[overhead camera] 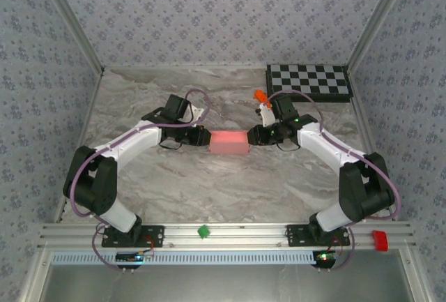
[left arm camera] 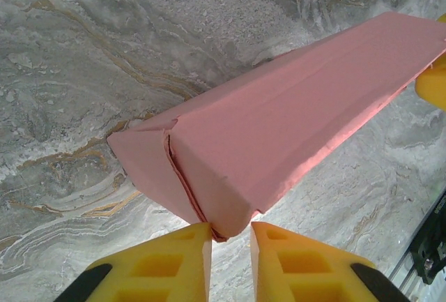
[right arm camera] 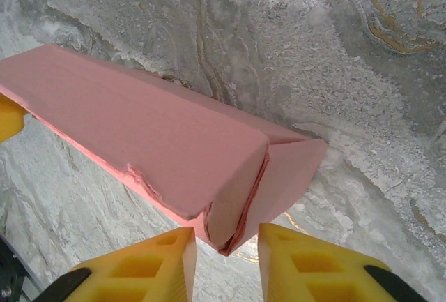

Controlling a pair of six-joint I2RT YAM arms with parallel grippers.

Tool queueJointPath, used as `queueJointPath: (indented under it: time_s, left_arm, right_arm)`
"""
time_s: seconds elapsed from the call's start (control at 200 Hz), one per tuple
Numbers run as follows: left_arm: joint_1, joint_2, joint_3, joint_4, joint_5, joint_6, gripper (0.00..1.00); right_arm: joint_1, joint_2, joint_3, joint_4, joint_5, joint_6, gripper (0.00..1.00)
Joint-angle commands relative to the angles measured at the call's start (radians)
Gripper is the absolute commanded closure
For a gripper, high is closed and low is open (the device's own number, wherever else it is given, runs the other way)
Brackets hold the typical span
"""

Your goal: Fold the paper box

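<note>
The paper box (overhead camera: 230, 141) is a closed salmon-pink rectangular box lying flat mid-table between both arms. My left gripper (overhead camera: 204, 137) is at its left end and my right gripper (overhead camera: 255, 135) at its right end. In the left wrist view the yellow fingers stand slightly apart, left gripper (left arm camera: 231, 229) open, with the box's (left arm camera: 293, 114) folded end corner just at the tips, not clamped. In the right wrist view the right gripper (right arm camera: 226, 233) is open wider, and the box's (right arm camera: 139, 134) end corner with its tucked flap hangs just before the gap.
A black-and-white checkerboard (overhead camera: 308, 81) lies at the back right. A small orange block (overhead camera: 259, 95) sits just behind the right wrist. The marble table (overhead camera: 139, 107) is walled on three sides. A green piece (overhead camera: 203, 231) and a red piece (overhead camera: 379, 239) sit on the front rail.
</note>
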Motion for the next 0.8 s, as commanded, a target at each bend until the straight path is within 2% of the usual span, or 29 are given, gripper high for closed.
queueJointPath:
  time_s: [0.0,0.12,0.34,0.53,0.795]
  left_arm:
    - [-0.004,-0.038,0.038,-0.018,0.003,0.012,0.76]
    - [0.001,-0.057,0.036,-0.024,-0.001,0.021,0.71]
    - [0.014,-0.121,0.012,0.049,0.043,-0.008,0.54]
    - [0.036,-0.11,0.021,0.112,0.029,-0.098,0.48]
    - [0.041,-0.02,0.06,0.127,0.01,-0.192,0.47]
  right_arm:
    - [0.003,-0.031,0.029,-0.029,0.002,-0.016,0.67]
    - [0.0,-0.046,0.022,-0.021,-0.001,-0.019,0.62]
    - [-0.018,-0.079,0.002,0.039,-0.04,0.008,0.56]
    - [-0.033,-0.075,0.006,0.106,-0.066,0.07,0.5]
    - [-0.036,-0.027,0.048,0.092,-0.029,0.112,0.5]
